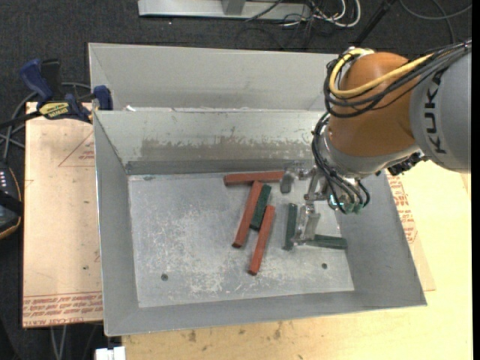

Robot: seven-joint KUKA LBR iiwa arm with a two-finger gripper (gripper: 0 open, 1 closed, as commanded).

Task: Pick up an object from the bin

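Bin: grey metal bin [112,201], floor mostly bare, a few sticks centre-right.
My hand [304,223]: low on the bin's right side; apart or together, can't tell.
Nearest thing: dark green stick [289,229], just left of my hand.
Axis: runs from near wall to far wall.
Neighbours: second green stick [328,241] crosswise at its near end; red sticks [255,223] further left.
Next: I'd judge a grip across its width, left-right.
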